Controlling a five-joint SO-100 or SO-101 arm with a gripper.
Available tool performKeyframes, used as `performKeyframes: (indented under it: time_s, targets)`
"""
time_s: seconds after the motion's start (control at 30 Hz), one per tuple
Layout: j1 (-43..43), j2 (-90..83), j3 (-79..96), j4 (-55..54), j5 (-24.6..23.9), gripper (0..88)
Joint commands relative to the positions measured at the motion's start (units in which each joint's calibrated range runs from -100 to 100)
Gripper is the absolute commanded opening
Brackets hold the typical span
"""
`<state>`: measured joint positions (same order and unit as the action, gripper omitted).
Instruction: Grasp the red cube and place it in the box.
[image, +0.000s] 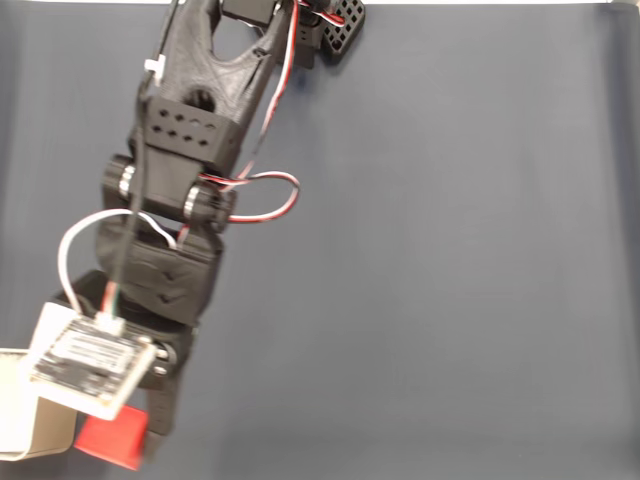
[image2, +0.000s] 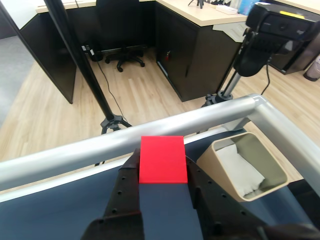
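Note:
In the wrist view the red cube sits between the two black fingers of my gripper, which is shut on it. The beige box, with white padding inside, stands just to the right of the cube and apart from it, open side up. In the fixed view the red cube shows at the bottom left under the arm's white circuit board. There the box lies at the left edge, right beside the cube and partly covered by the board. The gripper itself is mostly hidden by the arm.
A dark blue-grey mat covers the table and spreads wide to the right of the arm. A silver rail marks the table edge just beyond the cube and box. Past it, a camera on a tripod stands over the wooden floor.

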<state>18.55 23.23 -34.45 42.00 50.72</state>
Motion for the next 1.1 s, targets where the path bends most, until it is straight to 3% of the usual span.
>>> performKeyframes:
  time_s: [0.0,1.07]
  targets:
    - [2.3,-6.1,-4.1,-1.7,-1.0,0.0]
    - [11.9,6.0,-11.2,-4.5,-2.6,0.0]
